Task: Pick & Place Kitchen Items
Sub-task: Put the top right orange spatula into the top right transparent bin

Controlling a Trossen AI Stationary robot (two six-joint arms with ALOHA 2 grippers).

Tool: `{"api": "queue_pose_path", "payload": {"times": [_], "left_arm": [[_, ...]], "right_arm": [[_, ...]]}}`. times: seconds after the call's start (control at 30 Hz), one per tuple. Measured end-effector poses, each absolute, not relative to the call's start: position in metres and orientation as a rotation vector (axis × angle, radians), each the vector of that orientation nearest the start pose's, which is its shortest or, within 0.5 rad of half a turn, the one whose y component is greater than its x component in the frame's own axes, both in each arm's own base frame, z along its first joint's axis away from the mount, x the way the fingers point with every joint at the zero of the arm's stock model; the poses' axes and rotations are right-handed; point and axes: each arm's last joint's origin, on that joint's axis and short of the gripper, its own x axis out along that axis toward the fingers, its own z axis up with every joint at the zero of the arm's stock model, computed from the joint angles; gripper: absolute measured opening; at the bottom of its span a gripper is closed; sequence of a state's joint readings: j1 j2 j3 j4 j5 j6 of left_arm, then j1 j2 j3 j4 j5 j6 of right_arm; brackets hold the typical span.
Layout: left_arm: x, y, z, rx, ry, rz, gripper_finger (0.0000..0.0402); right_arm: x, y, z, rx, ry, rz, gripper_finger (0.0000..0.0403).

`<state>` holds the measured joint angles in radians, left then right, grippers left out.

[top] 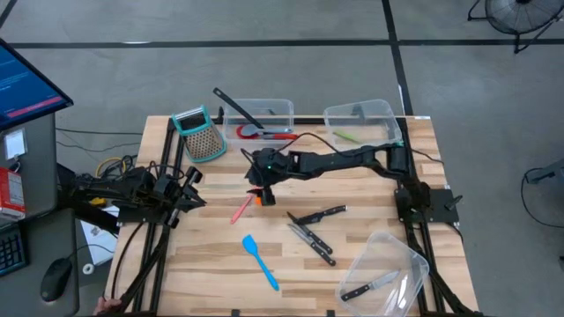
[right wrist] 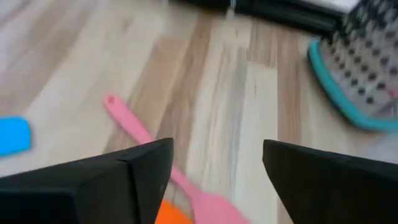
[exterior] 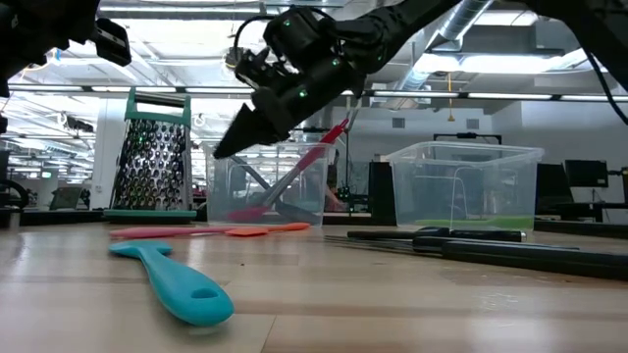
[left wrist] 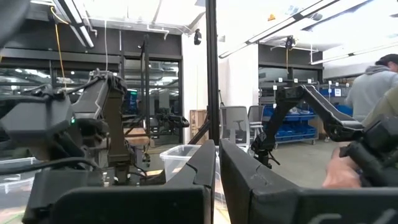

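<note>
A pink spatula [top: 241, 210] and an orange utensil [top: 262, 199] lie flat mid-table. A blue spatula [top: 261, 261] lies nearer the front. Several black-handled knives [top: 314, 227] lie to the right. My right gripper [top: 257, 187] hangs open just above the pink and orange utensils, slanting down and touching nothing. In the right wrist view the pink spatula [right wrist: 143, 140] runs between its fingers [right wrist: 217, 155], with the orange one [right wrist: 171, 214] below. My left gripper [top: 196, 183] waits shut and empty at the table's left edge.
A teal-framed grater [top: 199, 132] stands at the far left. One clear bin [top: 280, 107] at the back holds a red-headed spatula [top: 264, 134] and a black ladle [top: 238, 107]. A second bin [top: 384, 109] holds a green utensil. A tipped bin [top: 397, 255] at front right holds a knife [top: 370, 286].
</note>
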<state>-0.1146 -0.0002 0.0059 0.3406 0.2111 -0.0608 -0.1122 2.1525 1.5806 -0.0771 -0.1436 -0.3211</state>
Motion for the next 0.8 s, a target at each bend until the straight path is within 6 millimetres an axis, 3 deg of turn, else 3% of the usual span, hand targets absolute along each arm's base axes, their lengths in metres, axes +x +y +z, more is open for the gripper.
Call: {"api": "queue_pose_path", "payload": {"times": [0.17, 0.8], "left_arm": [[0.09, -0.016, 0.198, -0.043, -0.338, -0.333, 0.0008], [0.09, -0.016, 0.198, -0.043, -0.339, -0.333, 0.0008]], "right_arm": [[0.471, -0.063, 0.18, -0.205, 0.715, 0.103, 0.0255], [0.477, -0.071, 0.122, -0.214, 0.82, 0.113, 0.0255]]}}
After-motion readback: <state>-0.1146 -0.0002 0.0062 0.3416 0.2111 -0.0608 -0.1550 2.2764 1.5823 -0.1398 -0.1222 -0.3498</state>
